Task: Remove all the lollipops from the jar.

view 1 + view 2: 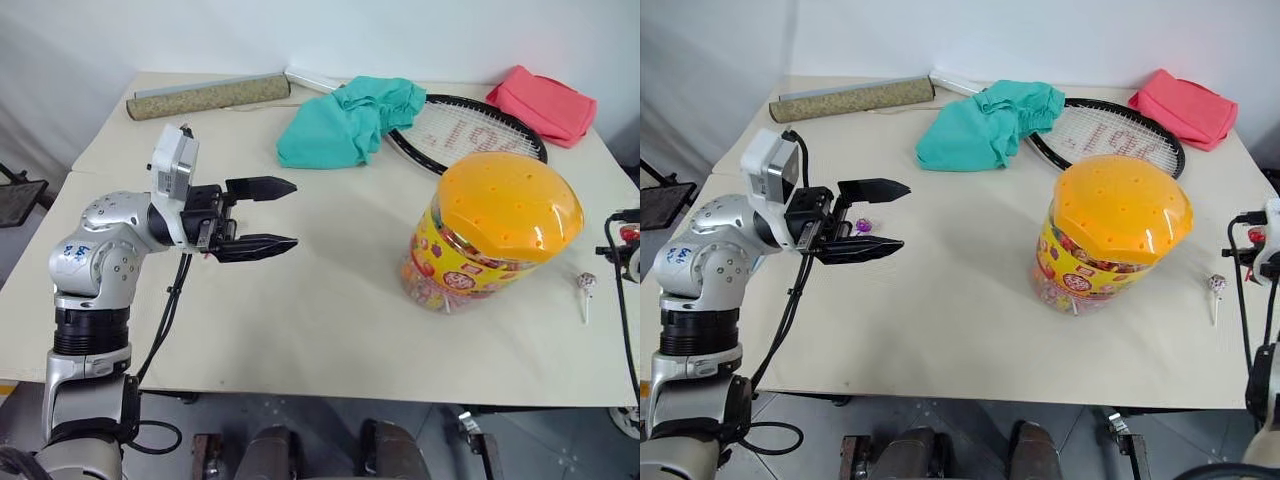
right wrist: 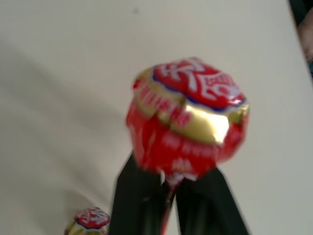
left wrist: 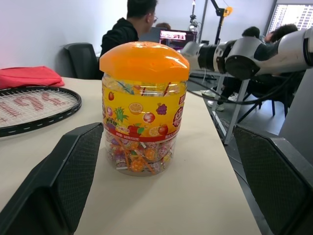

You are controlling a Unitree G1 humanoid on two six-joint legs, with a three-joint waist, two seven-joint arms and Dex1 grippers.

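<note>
R gripper [image 2: 168, 196] pinching red lollipop [image 2: 188, 117] stick | L gripper [image 1: 258, 215] agape | jar [image 1: 490, 235] lidded

An office-like robot lab: beyond the left gripper [image 3: 161, 196], past the beige table [image 3: 210, 161], a seated person [image 3: 128, 24] faces a lit monitor [image 3: 174, 38], with office chairs [image 3: 83, 58] and equipment stands [image 3: 215, 19] around.

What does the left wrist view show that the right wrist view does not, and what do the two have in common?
Left wrist view: the jar, lid on, framed by the open left gripper, plus a racket, a red cloth and a seated person. Right wrist view: a red lollipop, its stick pinched by the right gripper, and a second lollipop lying on the surface. Both: the beige table.
</note>
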